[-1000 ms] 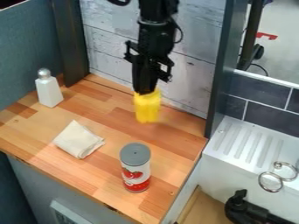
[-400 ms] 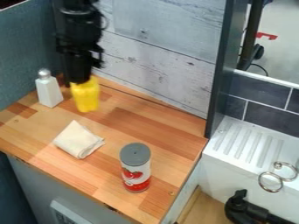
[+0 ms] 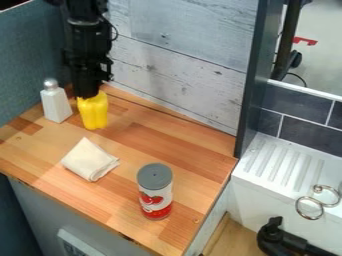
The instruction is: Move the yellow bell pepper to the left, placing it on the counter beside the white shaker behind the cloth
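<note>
Yellow bottle-like object [image 3: 93,113] pinched by its top in the black gripper [image 3: 87,96], upper left of the frame.
Camera view: that top hold, I'd say, keeps its sides free beside the white silver-capped bottle [image 3: 56,103]; wooden counter [image 3: 167,142] stretches right, and cream cloth [image 3: 90,160] lies nearer the front edge.

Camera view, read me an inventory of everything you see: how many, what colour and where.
Bottle-like object: one, yellow, back left, held at its top
Shaker: one, white with silver top, far left
Folded cloth: one, cream, front left
Can: one, red and white, grey lid, front right
Counter: one, wood-brown, centre
Plank wall: one, pale grey, behind counter
Wall tiles: several, dark grey, right
Sink: one, white, right
Metal rings: two, silver, by sink
Gripper: one, black, upper left
</note>
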Motion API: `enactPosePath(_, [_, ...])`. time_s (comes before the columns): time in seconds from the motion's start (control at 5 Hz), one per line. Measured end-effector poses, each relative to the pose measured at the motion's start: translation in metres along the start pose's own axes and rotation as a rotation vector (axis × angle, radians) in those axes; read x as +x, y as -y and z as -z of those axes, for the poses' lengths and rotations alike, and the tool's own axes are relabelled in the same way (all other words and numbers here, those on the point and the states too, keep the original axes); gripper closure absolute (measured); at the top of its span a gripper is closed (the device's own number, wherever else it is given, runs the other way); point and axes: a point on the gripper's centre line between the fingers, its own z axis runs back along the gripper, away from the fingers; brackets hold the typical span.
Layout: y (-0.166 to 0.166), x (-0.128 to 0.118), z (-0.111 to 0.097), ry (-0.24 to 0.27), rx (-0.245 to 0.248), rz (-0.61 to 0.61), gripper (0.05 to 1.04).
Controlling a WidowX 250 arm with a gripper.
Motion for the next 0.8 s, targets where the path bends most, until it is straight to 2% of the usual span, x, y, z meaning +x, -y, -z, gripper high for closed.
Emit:
enactPosePath(0.4, [-0.012, 0.015, 0.027, -0.053, -0.031, 0.005, 0.975])
enactPosePath(0.8, [-0.019, 0.027, 0.024, -0.040, -0.019, 0.001, 0.975])
